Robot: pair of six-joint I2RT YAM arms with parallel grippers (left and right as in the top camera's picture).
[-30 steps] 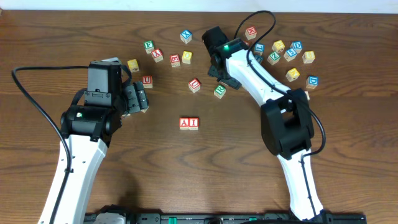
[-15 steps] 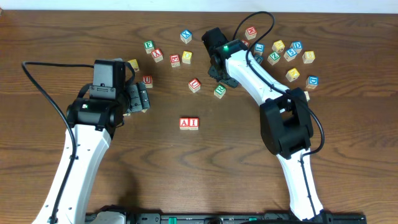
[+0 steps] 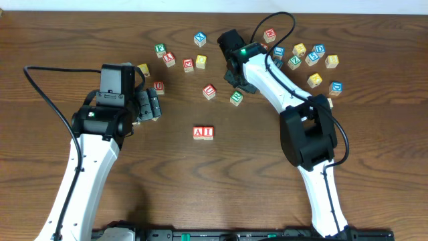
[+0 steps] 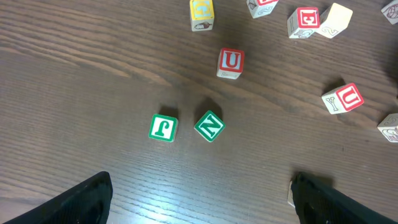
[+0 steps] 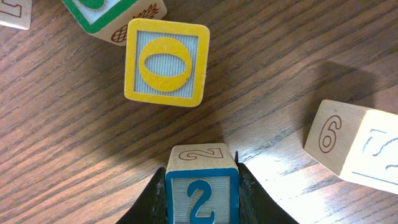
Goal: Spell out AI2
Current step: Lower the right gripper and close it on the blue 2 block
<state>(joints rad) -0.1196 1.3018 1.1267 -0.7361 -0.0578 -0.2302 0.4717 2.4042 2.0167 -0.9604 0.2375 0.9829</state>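
Note:
The red "A" cube (image 3: 198, 132) and red "I" cube (image 3: 208, 132) sit side by side at the table's middle. In the right wrist view the blue "2" cube (image 5: 202, 196) rests on the wood, and my right gripper (image 5: 202, 186) is shut on it, a black finger pressed against each side. Overhead, that gripper (image 3: 239, 79) points down among the scattered cubes at the back and hides the "2" cube. My left gripper (image 3: 150, 107) hovers at the left, open, with only bare wood between its fingers (image 4: 87, 196).
A yellow "O" cube (image 5: 166, 62) lies just beyond the held cube and a pale "6" cube (image 5: 339, 140) to its right. Green "J" (image 4: 163, 127) and "N" (image 4: 209, 126) cubes lie ahead of the left gripper. Several cubes (image 3: 311, 57) cluster back right.
The right gripper's fingers have closed in on the "2" cube. The left arm shifted slightly to the right early on and has held still since.

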